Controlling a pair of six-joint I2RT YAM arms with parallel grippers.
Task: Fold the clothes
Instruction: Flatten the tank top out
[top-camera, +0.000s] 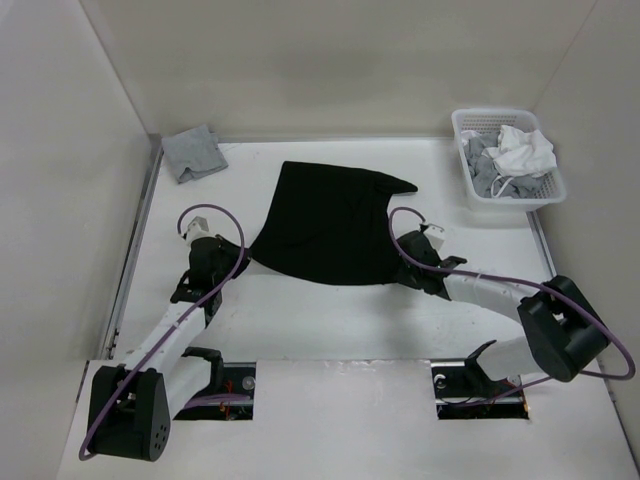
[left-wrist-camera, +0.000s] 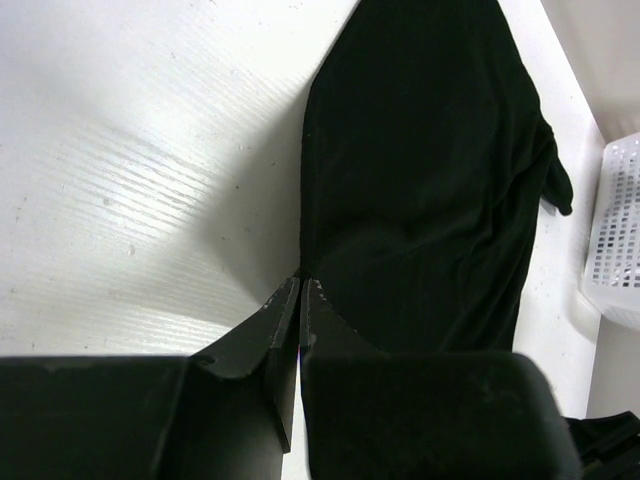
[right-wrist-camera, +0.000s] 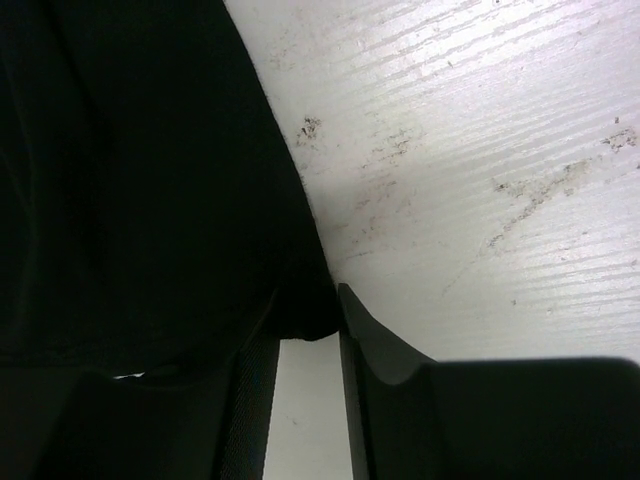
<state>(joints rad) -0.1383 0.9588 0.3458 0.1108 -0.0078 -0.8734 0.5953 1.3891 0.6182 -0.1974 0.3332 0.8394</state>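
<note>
Black shirt-like garment (top-camera: 330, 225) lies spread on the white table (top-camera: 320, 325), roughly centre, with a point of cloth reaching toward the white basket (top-camera: 515, 200) of laundry at far right; small grey cloth (top-camera: 195, 152) sits well apart at the far left corner. Left gripper (left-wrist-camera: 301, 285) is pinched tight, apparently on the garment's near-left corner; cloth tapers right into the fingertips. Right gripper (right-wrist-camera: 306, 300) has its jaws apart, straddling the near-right hem, not yet clamped. Step looks like securing both near corners before the first fold. Next move, I'd judge: right jaws need to bite the hem, then both arms lift together and carry the near edge over toward the far edge, keeping even tension.
</note>
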